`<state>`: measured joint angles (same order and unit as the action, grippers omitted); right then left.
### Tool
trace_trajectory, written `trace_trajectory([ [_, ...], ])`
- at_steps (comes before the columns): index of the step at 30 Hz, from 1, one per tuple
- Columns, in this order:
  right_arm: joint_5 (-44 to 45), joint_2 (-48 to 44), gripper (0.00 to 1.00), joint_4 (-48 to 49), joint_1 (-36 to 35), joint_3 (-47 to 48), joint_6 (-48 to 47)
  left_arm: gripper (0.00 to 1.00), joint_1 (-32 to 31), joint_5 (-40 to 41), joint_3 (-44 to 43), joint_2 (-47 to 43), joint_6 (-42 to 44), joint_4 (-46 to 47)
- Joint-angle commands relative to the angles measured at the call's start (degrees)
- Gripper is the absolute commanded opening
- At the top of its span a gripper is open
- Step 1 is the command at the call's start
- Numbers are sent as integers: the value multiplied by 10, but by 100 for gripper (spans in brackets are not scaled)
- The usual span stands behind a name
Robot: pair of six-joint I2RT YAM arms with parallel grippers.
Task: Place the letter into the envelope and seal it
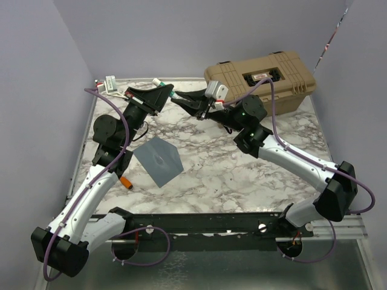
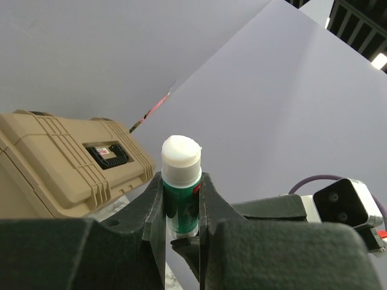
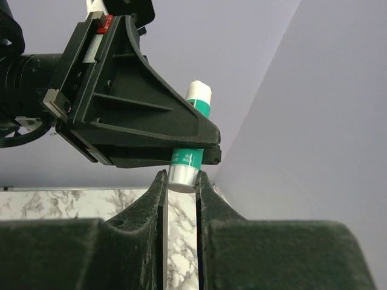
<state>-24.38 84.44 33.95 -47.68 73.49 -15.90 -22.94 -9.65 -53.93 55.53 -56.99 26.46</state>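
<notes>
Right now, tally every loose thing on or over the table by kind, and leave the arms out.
Envelope: 1
Glue stick: 1
Tan hard case: 1
Small orange item: 1
Small white box: 1
Total: 5

A white desk (image 1: pixel 242 175) with grey marble veining sits boxed in by plain, pale lavender walls (image 1: pixel 181 36) on the left, back and right (matte, evenly lit). Above the wall panels, a dark ceiling grid (image 2: pixel 357 21) shows, with one bright light (image 2: pixel 380 60).
</notes>
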Motion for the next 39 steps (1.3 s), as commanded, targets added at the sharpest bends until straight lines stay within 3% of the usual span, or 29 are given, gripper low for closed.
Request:
trace_trajectory([
  [1,33,-2,1,17,-4,21,77,0,1,-11,-17,-1,5,7],
  [6,96,3,0,19,12,42,329,0,0,-21,-1,-13,17,43],
  [9,87,10,0,56,33,28,480,0,0,-25,8,-19,21,62],
  [17,78,11,0,40,41,34,505,0,1,-38,7,-20,20,68],
  [24,45,19,0,53,67,36,699,0,0,-45,5,-23,33,68],
  [28,40,15,0,63,67,32,677,0,1,-49,-19,-16,31,32],
  [30,41,7,0,62,68,25,620,11,1,-60,-51,-4,37,-14],
  [33,51,-9,0,33,69,14,522,53,1,-77,-97,13,40,-85],
  [34,53,-13,0,24,70,11,502,62,1,-83,-109,18,40,-107],
  [39,31,-31,0,6,83,-1,442,97,9,-105,-136,20,39,-187],
])
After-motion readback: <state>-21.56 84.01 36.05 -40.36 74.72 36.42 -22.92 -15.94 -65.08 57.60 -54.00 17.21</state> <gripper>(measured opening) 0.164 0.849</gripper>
